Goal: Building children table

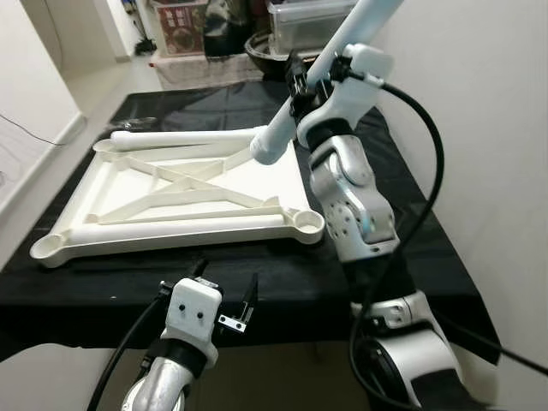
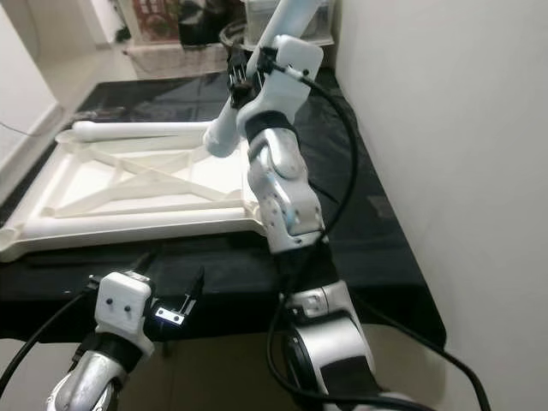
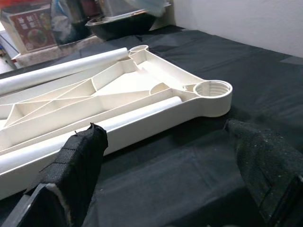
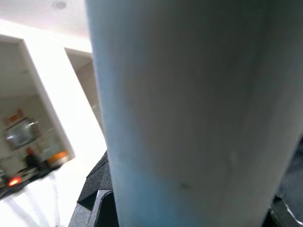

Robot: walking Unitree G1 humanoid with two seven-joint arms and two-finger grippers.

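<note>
White plastic tabletop (image 1: 184,193) lies upside down on a black cloth (image 1: 402,197), ribs up, with a round threaded socket at each corner. One loose leg (image 1: 184,137) lies along its far edge, another (image 1: 197,223) along its near rail. The right gripper (image 1: 300,81) is clenched around a third leg (image 1: 321,73), holding it tilted, lower end in the air well above the tabletop. The left gripper (image 1: 224,295) hovers over the cloth's near edge, fingers (image 3: 78,163) spread apart and grasping nothing. Boxes (image 1: 184,26) stand beyond the cloth.
</note>
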